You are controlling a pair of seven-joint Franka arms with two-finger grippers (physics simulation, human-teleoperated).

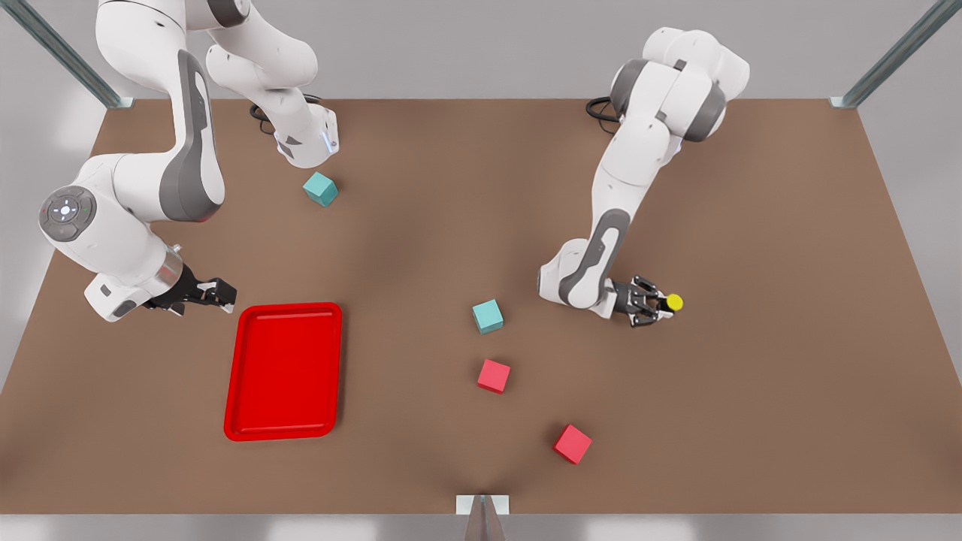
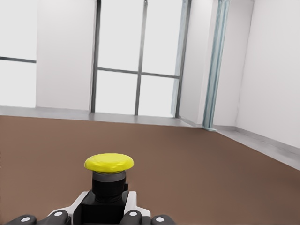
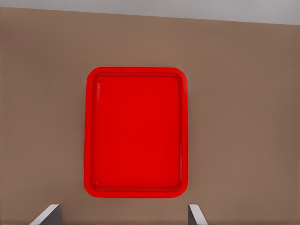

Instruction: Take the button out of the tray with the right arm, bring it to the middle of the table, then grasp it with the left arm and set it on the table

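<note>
The tray (image 1: 283, 372) lies on the table (image 1: 751, 225) toward the front view's left, with nothing in it. The right gripper (image 1: 214, 293) sits just beside the tray's far-left corner. One cube (image 1: 321, 188) lies behind the tray; three more cubes (image 1: 488, 316) (image 1: 494, 376) (image 1: 573, 444) run in a line near the middle. To their right in the front view, the left gripper (image 1: 657, 304) is closed on the button (image 1: 671, 303), low over the table, well apart from the tray
</note>
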